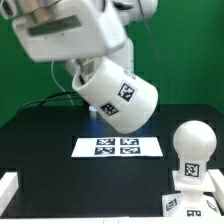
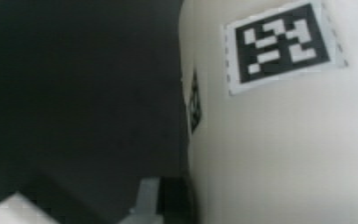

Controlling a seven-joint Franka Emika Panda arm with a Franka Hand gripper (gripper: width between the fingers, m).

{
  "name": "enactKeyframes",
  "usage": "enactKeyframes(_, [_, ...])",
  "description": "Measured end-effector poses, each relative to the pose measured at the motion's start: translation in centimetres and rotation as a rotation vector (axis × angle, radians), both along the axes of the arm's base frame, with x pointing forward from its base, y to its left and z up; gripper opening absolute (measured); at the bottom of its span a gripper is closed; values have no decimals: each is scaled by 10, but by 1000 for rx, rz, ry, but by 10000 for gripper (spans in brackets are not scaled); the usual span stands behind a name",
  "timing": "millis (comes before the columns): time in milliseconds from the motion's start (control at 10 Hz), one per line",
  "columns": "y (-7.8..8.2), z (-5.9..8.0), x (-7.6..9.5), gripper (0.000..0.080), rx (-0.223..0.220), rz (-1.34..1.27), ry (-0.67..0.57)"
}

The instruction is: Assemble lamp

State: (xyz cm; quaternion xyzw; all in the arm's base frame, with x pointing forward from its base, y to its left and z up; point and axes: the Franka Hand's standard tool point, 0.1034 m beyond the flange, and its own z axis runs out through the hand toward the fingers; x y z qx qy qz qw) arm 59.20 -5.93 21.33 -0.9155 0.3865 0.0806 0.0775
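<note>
Overhead, the cone shade point(image 1: 118, 95) hangs tilted in the air above the marker board point(image 1: 118, 146), apparently carried by the arm; its pincer is nearly closed, pinching the shade's wall; further toward the exterior view's right, the bulb point(image 1: 191, 148) sits upright in the square base point(image 1: 196, 188) on the tabletop point(image 1: 45, 150). Likely light, stiff, smooth plastic; grip the rim wall.
</note>
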Motion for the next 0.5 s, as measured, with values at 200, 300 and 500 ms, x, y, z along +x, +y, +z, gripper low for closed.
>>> enactKeyframes(200, [26, 13, 16, 48, -185, 160, -119])
enactKeyframes(300, [34, 11, 16, 48, -217, 189, -159])
enactKeyframes(500, [42, 7, 20, 48, -229, 183, -235])
